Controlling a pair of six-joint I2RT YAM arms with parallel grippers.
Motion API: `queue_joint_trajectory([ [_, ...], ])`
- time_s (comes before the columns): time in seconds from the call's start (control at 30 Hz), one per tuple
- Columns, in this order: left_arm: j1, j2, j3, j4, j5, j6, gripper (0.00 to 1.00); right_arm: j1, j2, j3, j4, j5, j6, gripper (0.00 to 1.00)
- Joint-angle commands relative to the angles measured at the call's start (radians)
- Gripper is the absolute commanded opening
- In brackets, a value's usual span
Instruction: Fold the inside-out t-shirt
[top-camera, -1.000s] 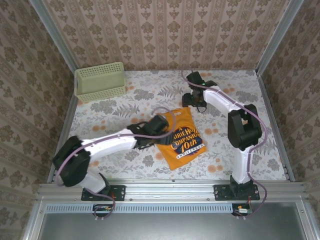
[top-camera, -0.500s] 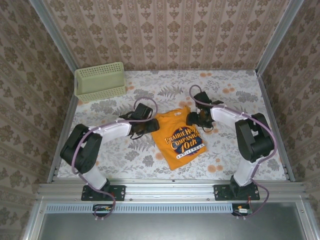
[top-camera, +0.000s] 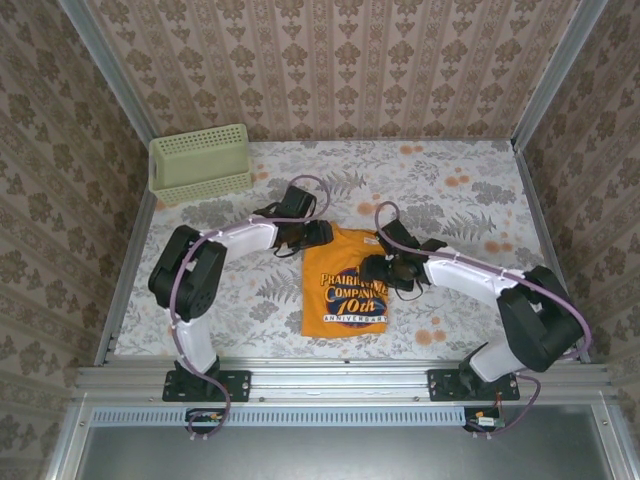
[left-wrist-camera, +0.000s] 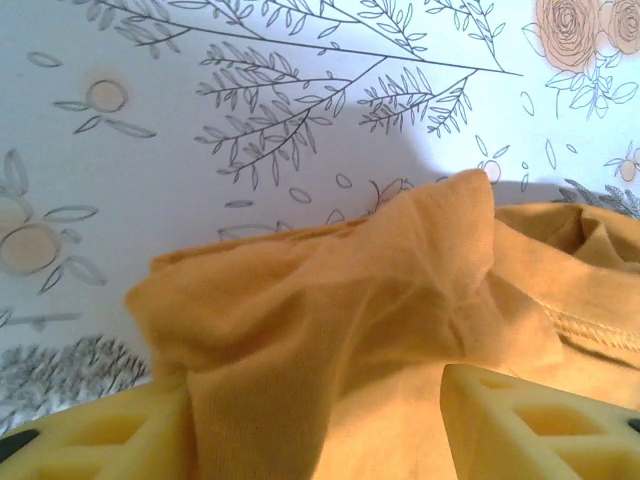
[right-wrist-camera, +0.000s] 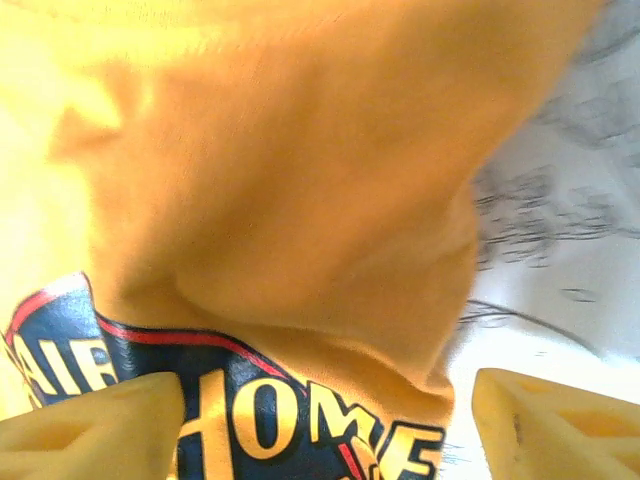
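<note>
The t-shirt (top-camera: 345, 302) lies print-up on the table (top-camera: 470, 200), near the front middle. The left gripper (top-camera: 316, 235) is at its far left corner, the right gripper (top-camera: 372, 268) on its upper right part; the left stands part open, the right open, with bunched cloth between the fingers, unclamped

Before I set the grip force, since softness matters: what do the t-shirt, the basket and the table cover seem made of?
T-shirt: soft matte knit cloth, likely cotton; it creases and shows a stitched hem. Basket: pale green plastic, by its moulded mesh walls. Table cover: printed floral sheet, cloth or vinyl, unclear.
</note>
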Motion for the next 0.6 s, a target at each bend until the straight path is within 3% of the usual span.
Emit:
queue_joint_trajectory([
  [0.0,0.010,-0.100,-0.002,-0.112,-0.064,0.053,0.65,-0.075,-0.057,0.032,-0.075,0.120,0.024,0.83],
  [0.23,0.016,-0.123,-0.025,-0.153,-0.081,0.055,0.73,-0.164,0.042,0.133,-0.052,0.059,-0.023,0.85],
  [0.57,0.014,0.011,0.021,-0.096,0.005,0.050,0.66,-0.153,0.312,0.317,-0.055,0.033,-0.013,0.83],
])
